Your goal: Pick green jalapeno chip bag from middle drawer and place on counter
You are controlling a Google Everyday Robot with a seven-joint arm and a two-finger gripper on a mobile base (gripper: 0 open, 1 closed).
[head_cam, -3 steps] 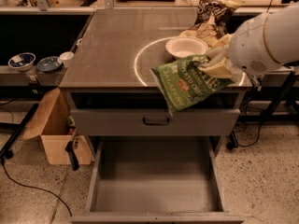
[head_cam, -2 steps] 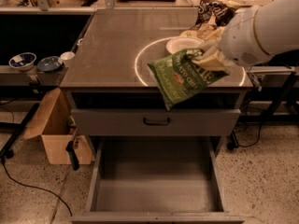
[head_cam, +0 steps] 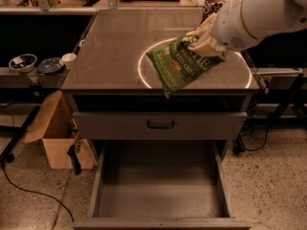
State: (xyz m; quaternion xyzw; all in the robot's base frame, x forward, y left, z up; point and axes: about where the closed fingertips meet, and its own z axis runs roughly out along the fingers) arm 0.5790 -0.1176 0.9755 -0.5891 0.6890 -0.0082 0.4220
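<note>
Tool point(head_cam: 205, 43) clamped on top of green jalapeno chip bag point(head_cam: 182, 67) — bag hangs tilted over front edge of desk point(head_cam: 115, 47). Risk: released here, overhanging corner could tip it into open middle drawer point(head_cam: 160, 183).

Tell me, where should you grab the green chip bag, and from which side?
By its upper edge, coming from above and from the picture's right. The green jalapeno chip bag is flat and floppy, so pinching across that thin end suits it. The gripper holds it there, above the counter, with the bag hanging tilted below.
</note>
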